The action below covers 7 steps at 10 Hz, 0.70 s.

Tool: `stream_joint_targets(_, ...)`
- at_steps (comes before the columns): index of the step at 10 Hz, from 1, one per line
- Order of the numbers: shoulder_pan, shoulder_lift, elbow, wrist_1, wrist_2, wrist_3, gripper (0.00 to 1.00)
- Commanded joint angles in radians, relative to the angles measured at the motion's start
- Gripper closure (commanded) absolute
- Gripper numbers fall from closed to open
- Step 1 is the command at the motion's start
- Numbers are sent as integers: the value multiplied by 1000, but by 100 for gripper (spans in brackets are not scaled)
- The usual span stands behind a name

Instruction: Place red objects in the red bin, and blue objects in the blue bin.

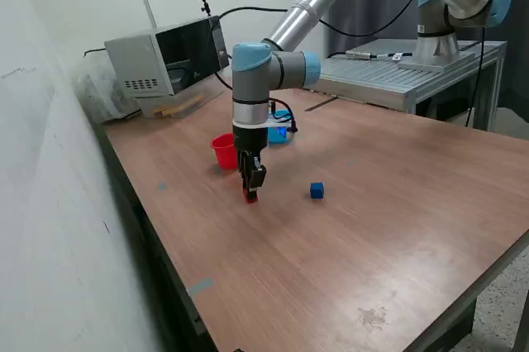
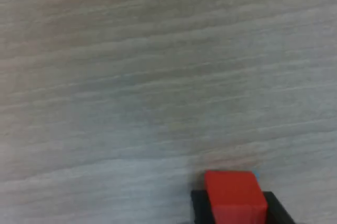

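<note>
Red cube (image 2: 234,196): small, solid, hard-edged, likely light and stiff, best pinched on two flat opposite faces. It sits low over the desk (image 1: 397,228), well in from the edges, clamped between the tool's (image 1: 250,195) black fingers (image 2: 199,207). Left to right: glossy tapered red cup (image 1: 222,150), tool with cube, blue cup (image 1: 279,133), dark blue cube (image 1: 316,191). Matte woodgrain surface.

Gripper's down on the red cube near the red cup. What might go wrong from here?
1. The wrist view shows only part of the red cube between the dark fingers, so the hold may be shallow and it might slip on lifting.
2. The red cup stands close beside the gripper; a low carry could tip it.
3. The light blue cup sits mostly hidden behind the arm.
</note>
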Motion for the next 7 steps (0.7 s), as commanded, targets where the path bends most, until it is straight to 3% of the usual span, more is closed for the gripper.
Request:
stream_joint_targets(1,-7,-53,6,9,-1,-18,100)
stream_joint_targets(4,-8,-250,105,55,-1,-44,100)
stream_joint_targets(7,-144,-304,188,86,-10,-69,100)
